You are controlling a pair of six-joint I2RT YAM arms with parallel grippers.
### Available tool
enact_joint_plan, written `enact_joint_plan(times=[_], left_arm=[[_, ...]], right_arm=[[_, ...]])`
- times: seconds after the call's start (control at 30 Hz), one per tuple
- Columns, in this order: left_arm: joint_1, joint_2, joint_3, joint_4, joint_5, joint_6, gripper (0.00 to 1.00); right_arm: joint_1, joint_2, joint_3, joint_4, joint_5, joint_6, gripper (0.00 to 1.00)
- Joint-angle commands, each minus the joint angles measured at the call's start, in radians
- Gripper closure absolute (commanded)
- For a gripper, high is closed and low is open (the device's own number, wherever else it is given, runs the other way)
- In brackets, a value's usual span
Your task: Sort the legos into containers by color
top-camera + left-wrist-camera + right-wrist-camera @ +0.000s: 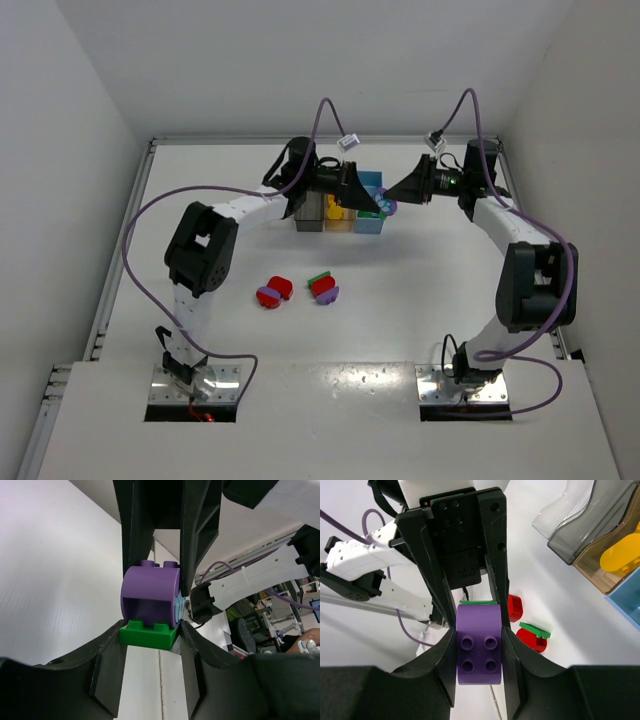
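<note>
Nearest me, on the white table [420, 300], two little clumps of legos lie loose and a bit apart. The left clump is two red bricks [281, 288] touching a purple piece [266, 297]. The right clump is a third red brick [322, 287] with a green tile [319, 276] on it and a purple bit [331, 295] beside it.

Farther back, both arms reach in and meet nose to nose. The right gripper [479, 650] is clenched on a purple brick [479, 652], studs facing its wrist camera. A green plate [148, 635] is stuck to that brick's far side. The left gripper [150, 636] has its fingers closing in on both sides of that plate. So the joined pair hangs in the air between the two grippers, by the right end of the row of bins.

Behind and beside them the four bins stand in a line, touching. There is a clear bin [555, 515], a grey bin [580, 535], a tan bin [600, 575] with a yellow brick [622, 557] inside, and a blue bin [627, 602].
</note>
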Motion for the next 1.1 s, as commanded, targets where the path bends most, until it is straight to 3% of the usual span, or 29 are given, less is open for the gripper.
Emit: enact_joint_plan(times=[0.0,0.17,0.3,0.53,0.63,0.83,0.97,1.07], left_arm=[[0.0,-0.038,-0.04,0.283,0.0,-0.124,0.65],[0.0,-0.038,-0.073,0.39,0.021,-0.227,0.79],[0.0,-0.062,-0.115,0.366,0.041,-0.216,0.8],[0.035,-0.194,-0.275,0.162,0.008,-0.043,0.8],[0.073,-0.284,-0.333,-0.037,-0.046,0.151,0.8],[0.133,-0.43,-0.344,-0.367,-0.288,0.401,0.8],[0.167,-0.524,-0.333,-0.469,-0.594,0.452,0.8],[0.15,-0.535,-0.301,-0.518,-0.67,0.526,0.8]], right_arm=[[0.007,-0.053,0.016,0.034,-0.035,0.023,1.0],[-0.012,-0.033,0.016,0.043,-0.035,0.023,1.0],[-0.03,-0.022,0.051,0.043,-0.035,0.023,1.0],[-0.05,0.021,0.124,0.043,-0.035,0.023,1.0],[-0.05,0.032,0.142,0.052,-0.026,0.023,1.0],[-0.018,0.094,0.173,0.053,0.003,0.012,1.0],[0.003,0.128,0.225,0.01,0.052,-0.035,1.0],[0.022,0.173,0.252,0.0,0.053,-0.036,1.0]])
